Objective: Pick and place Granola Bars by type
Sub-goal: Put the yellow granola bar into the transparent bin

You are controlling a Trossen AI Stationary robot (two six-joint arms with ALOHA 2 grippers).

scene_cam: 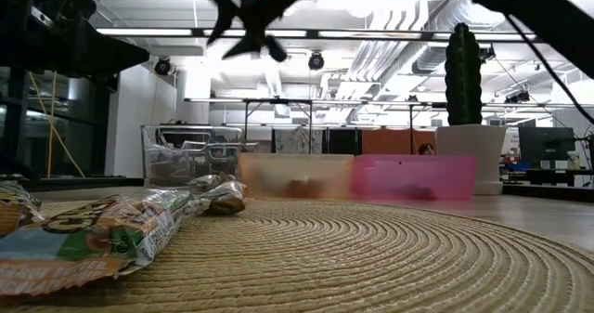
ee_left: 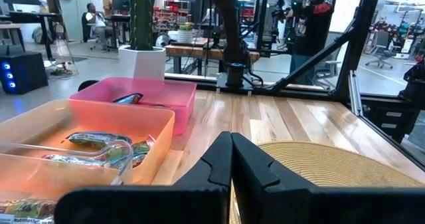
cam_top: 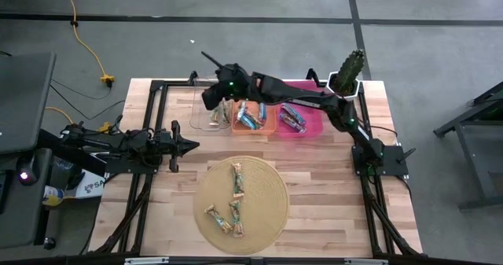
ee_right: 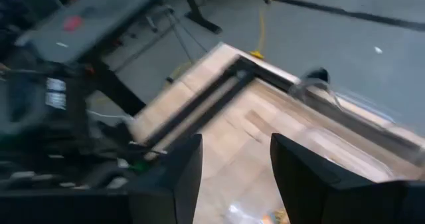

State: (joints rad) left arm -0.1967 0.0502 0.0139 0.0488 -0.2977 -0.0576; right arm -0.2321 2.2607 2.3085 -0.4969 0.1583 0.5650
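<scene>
Several tan and gold-green granola bars (cam_top: 233,200) lie flat on a round woven mat (cam_top: 271,188); the low view shows the same bars (scene_cam: 102,231) close up. More bars lie in the clear bin (cam_top: 211,115), blue ones in the orange bin (cam_top: 253,117) and dark ones in the pink bin (cam_top: 295,119). My right gripper (cam_top: 211,100) hangs open and empty above the clear bin, seen also in the low view (scene_cam: 246,20) and the right wrist view (ee_right: 236,144). My left gripper (cam_top: 189,145) is shut and empty at the table's left, left of the mat.
The three bins stand in a row near the table's far edge, with a potted cactus (cam_top: 347,72) at the far right corner. A black frame (cam_top: 161,108) runs along the table's left side. People stand in the room beyond the table.
</scene>
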